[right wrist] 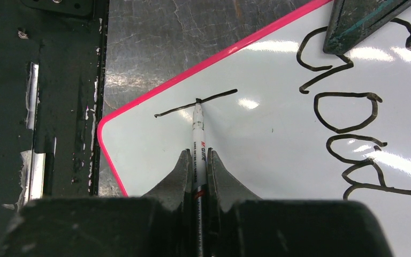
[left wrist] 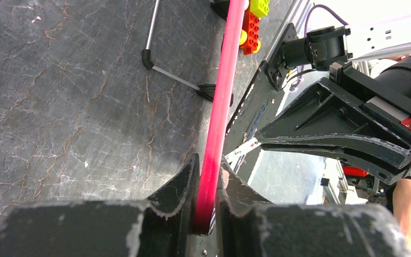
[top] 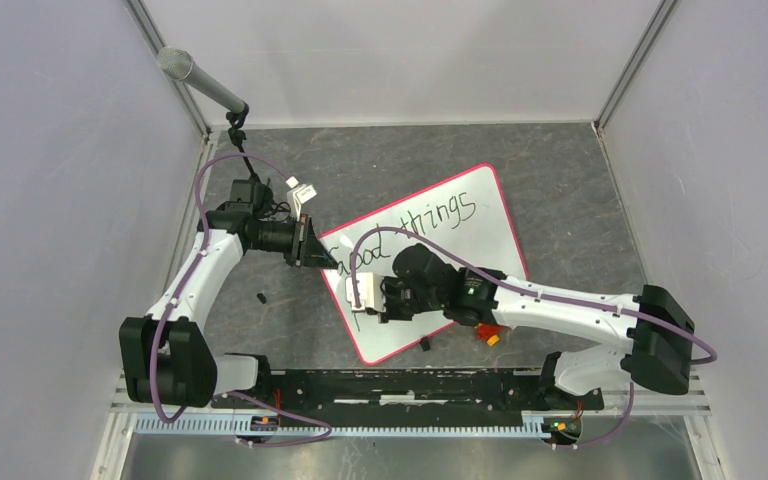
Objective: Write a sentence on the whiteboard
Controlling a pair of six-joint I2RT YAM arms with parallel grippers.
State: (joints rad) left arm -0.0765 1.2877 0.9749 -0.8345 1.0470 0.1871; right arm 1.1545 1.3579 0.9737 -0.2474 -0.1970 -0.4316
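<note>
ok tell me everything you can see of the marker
The marker is a slim white pen with small black and red print on its barrel and a black tip. The right gripper is shut on it, the barrel pointing straight out ahead. Its tip touches the whiteboard on a black stroke near the board's rounded corner.

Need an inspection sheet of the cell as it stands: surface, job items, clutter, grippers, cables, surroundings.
Surface: dark grey veined table.
Job's things: whiteboard lies skewed on it; the sentence reads "Good things", plus one lone stroke near a corner.
Clutter: toy bricks at the board's edge; small black piece left of it.
Grippers: left gripper shut on the whiteboard's rim; right gripper shut on a marker, tip on the stroke.
Cables: purple cables run along both arms; one loops above the board.
Surroundings: white walls, microphone on a stand, far left.
</note>
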